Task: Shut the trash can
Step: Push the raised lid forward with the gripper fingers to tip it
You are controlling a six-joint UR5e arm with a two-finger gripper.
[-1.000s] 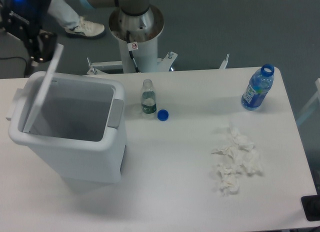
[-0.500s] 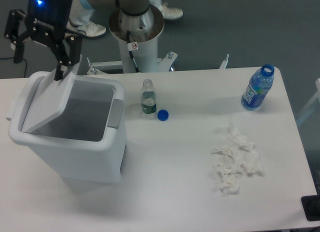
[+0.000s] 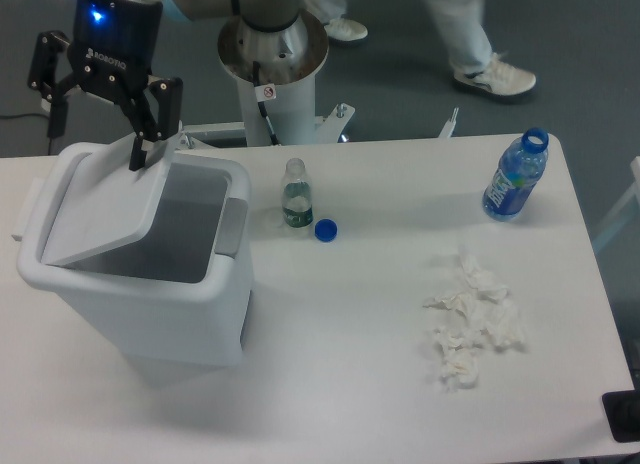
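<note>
The trash can (image 3: 140, 274) stands at the left end of the white tabletop (image 3: 350, 384), a big white bin with a grey latch tab (image 3: 232, 227) on its right wall. Its lid (image 3: 108, 216) is not shut: it slopes down across the opening, hinged along the left side, its raised far edge up near the back rim, and dark interior shows to the right of it. Above the bin's back edge hangs the pincer (image 3: 95, 124), black, blue light glowing on its body, its two fingers spread wide apart with nothing between them. The right-hand finger (image 3: 150, 142) comes down right at the lid's upper corner; whether it touches I cannot tell. Beside the bin, a small clear bottle (image 3: 295, 195) stands upright with no cap, and a blue cap (image 3: 325, 230) lies just beside it. Far right, a blue bottle (image 3: 516, 176) stands, its cap on. Crumpled white tissues (image 3: 471, 322) lie toward the right front.
</note>
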